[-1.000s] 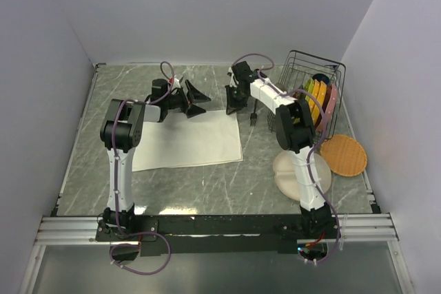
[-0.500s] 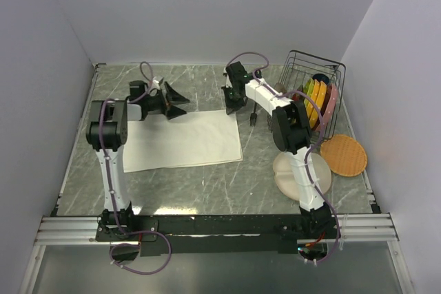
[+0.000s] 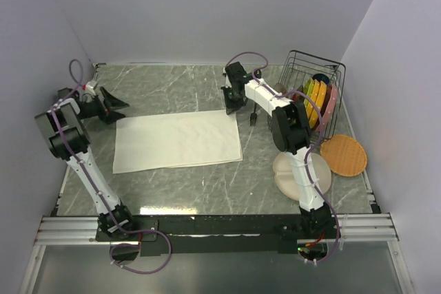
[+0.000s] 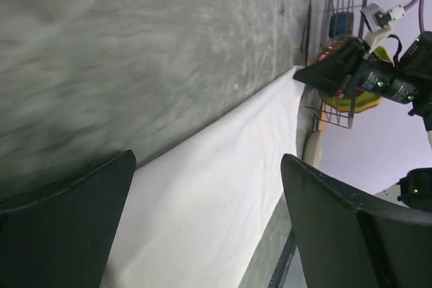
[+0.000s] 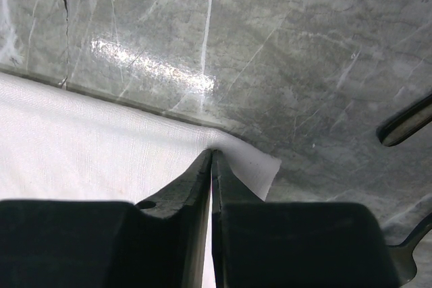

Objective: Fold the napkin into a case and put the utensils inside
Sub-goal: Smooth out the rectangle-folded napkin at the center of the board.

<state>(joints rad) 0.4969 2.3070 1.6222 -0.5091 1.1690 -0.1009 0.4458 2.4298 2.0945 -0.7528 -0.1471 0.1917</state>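
the table (image 3: 207,184) is carrying everything. the napkin (image 3: 178,141) is lying flat and folded in half on it, stretching between the two claws. the right claw (image 3: 233,106) is clenching the napkin's far corner, seemingly to lift that edge for the next fold. the left claw (image 3: 118,109) is gaping wide just off the opposite far corner, grasping nothing, probably lining up to pinch it. the fork (image 3: 253,118) is waiting just right of the right claw.

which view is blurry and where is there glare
left wrist: the table is smeared by motion blur, the napkin less so; right wrist: sharp, with a white glare patch on the marble just past the napkin's edge; top external: sharp, with a bright glare patch at the table's front edge.
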